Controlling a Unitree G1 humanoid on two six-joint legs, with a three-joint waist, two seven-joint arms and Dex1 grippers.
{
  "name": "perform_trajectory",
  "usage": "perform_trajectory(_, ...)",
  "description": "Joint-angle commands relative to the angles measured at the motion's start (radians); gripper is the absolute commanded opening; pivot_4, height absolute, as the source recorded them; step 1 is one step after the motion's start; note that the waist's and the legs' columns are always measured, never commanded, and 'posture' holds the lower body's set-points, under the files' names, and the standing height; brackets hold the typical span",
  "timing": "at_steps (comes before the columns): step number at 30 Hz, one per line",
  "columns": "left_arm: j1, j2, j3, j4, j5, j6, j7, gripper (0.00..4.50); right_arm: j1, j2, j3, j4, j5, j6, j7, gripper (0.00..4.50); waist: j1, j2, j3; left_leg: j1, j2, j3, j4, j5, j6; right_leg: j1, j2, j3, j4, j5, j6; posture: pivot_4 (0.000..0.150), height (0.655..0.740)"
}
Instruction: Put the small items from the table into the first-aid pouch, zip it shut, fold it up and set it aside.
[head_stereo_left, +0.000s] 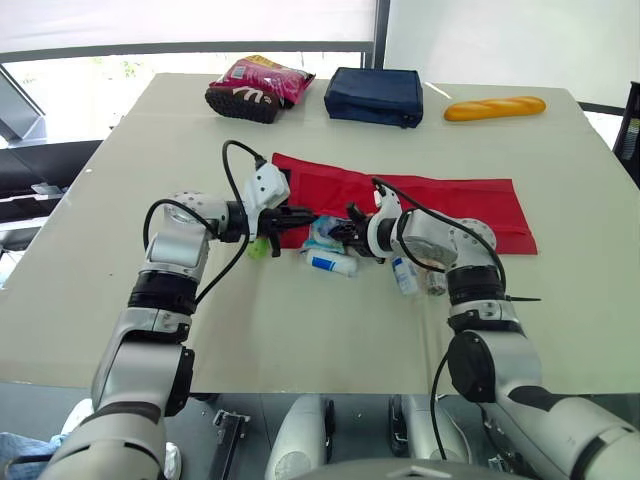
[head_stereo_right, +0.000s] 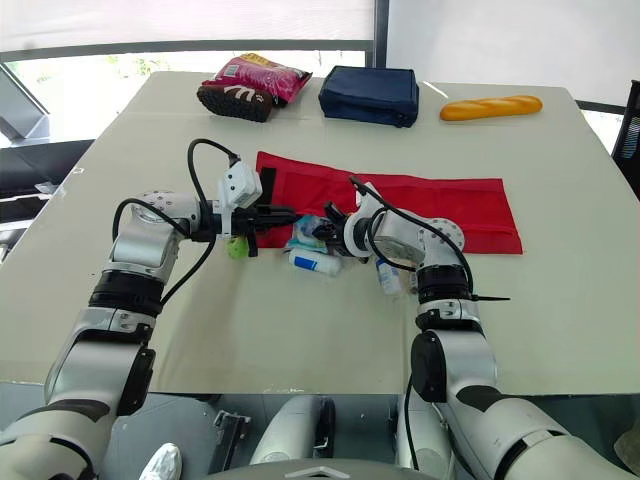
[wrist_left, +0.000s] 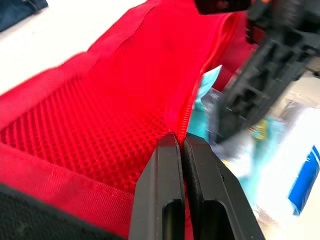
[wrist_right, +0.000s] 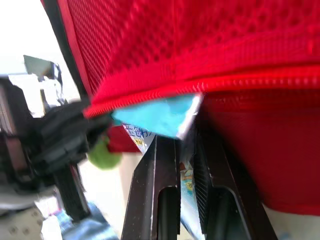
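Note:
The red first-aid pouch (head_stereo_left: 420, 205) lies unfolded across the middle of the table. My left gripper (head_stereo_left: 308, 217) is shut on the pouch's zipper edge (wrist_left: 182, 112) at its near left corner, lifting it slightly. Facing it from the right, my right gripper (head_stereo_left: 335, 231) is shut on a light-blue packet (wrist_right: 160, 116), whose tip sits under the raised zipper edge. Loose on the table in front of the pouch are a white tube with a blue label (head_stereo_left: 333, 264), a small bottle (head_stereo_left: 405, 275) and a green item (head_stereo_left: 258, 247).
Along the far edge lie a red snack bag (head_stereo_left: 258, 85), a navy bag (head_stereo_left: 375, 95) and a bread roll (head_stereo_left: 495, 107). A small jar (head_stereo_left: 435, 283) lies under my right forearm. The table (head_stereo_left: 300, 340) stretches bare toward the near edge.

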Motion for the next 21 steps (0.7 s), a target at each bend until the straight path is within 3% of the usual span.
perform_trajectory(1, -0.003, 0.016, 0.012, -0.034, -0.021, -0.005, -0.010, 0.16, -0.044, 0.009, -0.028, -0.043, -0.012, -0.040, 0.054, 0.06, -0.001, 0.000, 0.000, 0.000, 0.000, 0.000, 0.000, 0.000, 0.000, 0.000, 0.000, 0.000, 0.000, 0.000, 0.000, 0.150, 0.7164)
perform_trajectory(21, -0.034, -0.024, 0.014, -0.005, -0.073, 0.050, 0.009, 0.16, 0.072, 0.192, 0.107, -0.226, -0.120, -0.282, 0.209, 0.06, -0.019, 0.000, 0.000, 0.000, 0.000, 0.001, -0.001, 0.000, 0.000, -0.001, 0.000, 0.001, 0.000, 0.000, 0.000, 0.150, 0.7164)
